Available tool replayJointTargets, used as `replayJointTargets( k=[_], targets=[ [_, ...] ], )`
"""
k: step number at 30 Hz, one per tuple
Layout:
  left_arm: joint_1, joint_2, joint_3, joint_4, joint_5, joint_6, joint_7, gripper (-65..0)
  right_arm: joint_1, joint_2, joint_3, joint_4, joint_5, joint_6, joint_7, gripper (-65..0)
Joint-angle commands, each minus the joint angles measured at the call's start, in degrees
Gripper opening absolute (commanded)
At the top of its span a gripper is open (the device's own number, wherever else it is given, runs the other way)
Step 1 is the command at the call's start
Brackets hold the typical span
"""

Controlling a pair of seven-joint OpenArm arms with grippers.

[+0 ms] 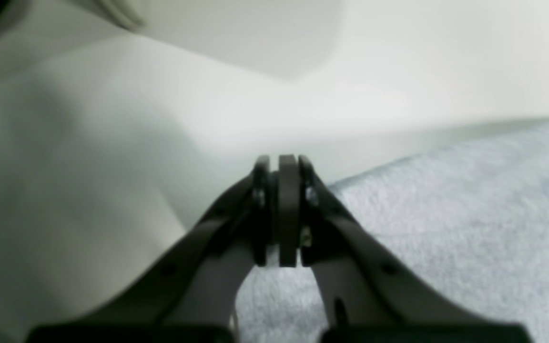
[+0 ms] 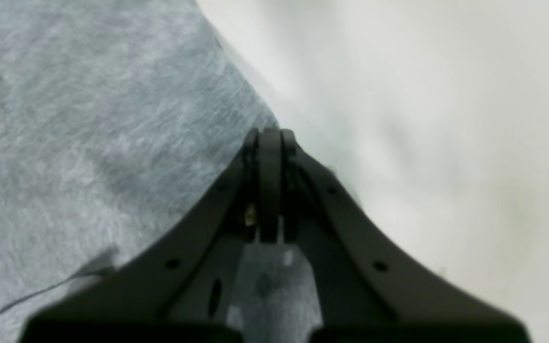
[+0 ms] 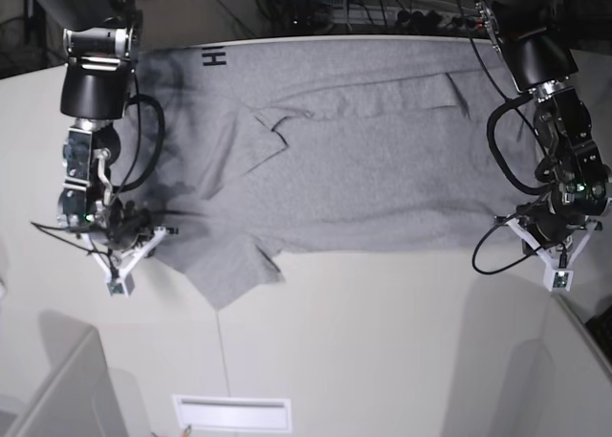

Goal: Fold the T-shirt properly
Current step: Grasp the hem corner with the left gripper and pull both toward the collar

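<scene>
The heather-grey T-shirt (image 3: 363, 160) lies spread sideways across the white table (image 3: 382, 341), with a bit of black lettering (image 3: 212, 57) folded up at its far left corner. One sleeve (image 3: 234, 270) juts toward the front. My right gripper (image 3: 122, 238) is at the shirt's left edge, jaws shut on the fabric edge (image 2: 88, 119), and creases run toward it. My left gripper (image 3: 547, 234) is at the shirt's right edge, jaws shut on the fabric (image 1: 446, 214). Both are raised above the table. The closed tips show in the wrist views, left (image 1: 288, 159) and right (image 2: 269, 133).
A white rectangular slot (image 3: 231, 413) is set in the table near the front. A grey panel (image 3: 53, 389) stands at the front left corner. Cables and equipment (image 3: 382, 11) line the back edge. Bare white table lies in front of the shirt.
</scene>
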Motion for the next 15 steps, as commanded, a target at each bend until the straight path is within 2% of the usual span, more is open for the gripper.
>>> replayJointTargets(
  k=[1,7,12,15],
  targets=[
    [-0.64,-0.81,-0.26,2.40,-0.22,-0.13,-0.18,-65.0,1.09,0.78,0.38,1.98,0.30,-0.01,0.97,-65.0],
    [2.71,-0.55,-1.40,7.68,-0.31,-0.22,0.43,-65.0,-1.37,-0.36,5.92,9.10,0.30,0.25,-3.60,-65.0],
    [4.38,1.39,-5.44,10.67,-0.31,-0.48,2.28,-65.0,-3.65,-0.80,6.89,14.11,0.30,0.34,-6.41,-65.0],
    [4.38,2.35,-7.20,12.95,-0.31,-4.00,5.88,-65.0,-6.12,-0.98,6.98,17.46,0.39,0.34,-6.50,-65.0]
  ],
)
